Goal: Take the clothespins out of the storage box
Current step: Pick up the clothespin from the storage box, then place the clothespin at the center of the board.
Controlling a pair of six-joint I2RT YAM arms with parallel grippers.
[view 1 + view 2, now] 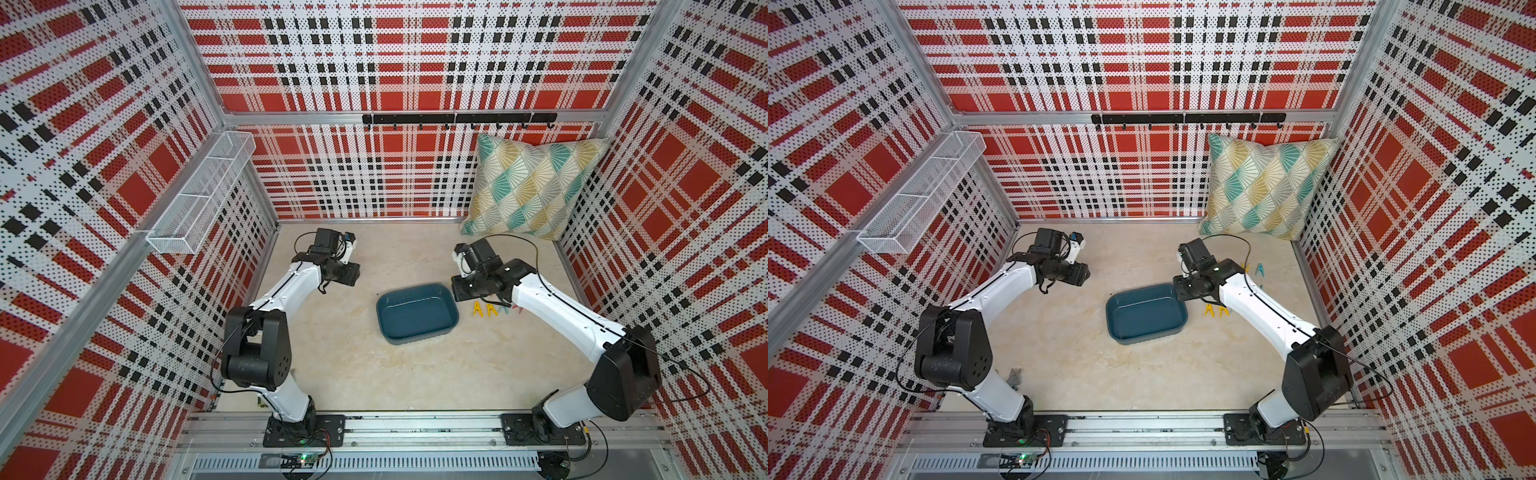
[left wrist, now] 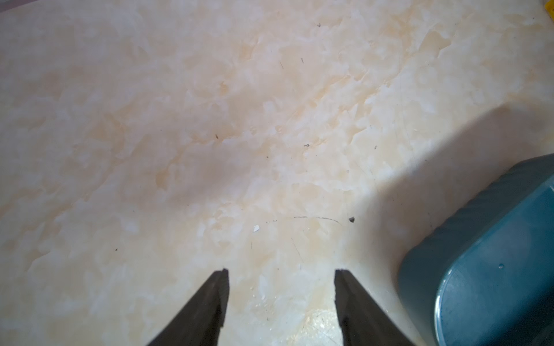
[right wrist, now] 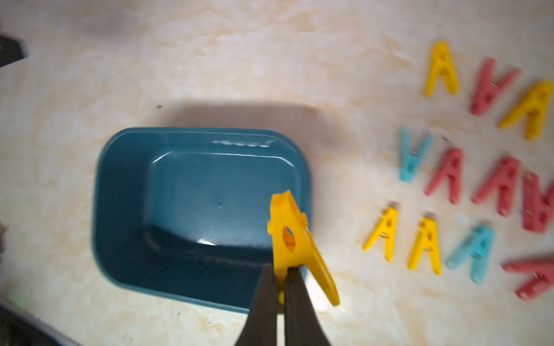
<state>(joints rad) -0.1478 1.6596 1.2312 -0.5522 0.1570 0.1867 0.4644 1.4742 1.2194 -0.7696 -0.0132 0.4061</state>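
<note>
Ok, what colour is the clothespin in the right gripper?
Yellow clothespin, clearest in the right wrist view.

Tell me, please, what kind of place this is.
Probably a robot test cell, dressed a little like a home: a left arm and a right arm bolted to a rail, plaid perforated walls, and a pillow.

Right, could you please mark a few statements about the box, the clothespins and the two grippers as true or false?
1. The storage box holds no clothespins. True.
2. The right gripper is shut on a blue clothespin. False: it holds a yellow clothespin.
3. The left gripper is open and empty. True.
4. All the loose clothespins are yellow. False: yellow, red and blue ones lie on the table.
</note>
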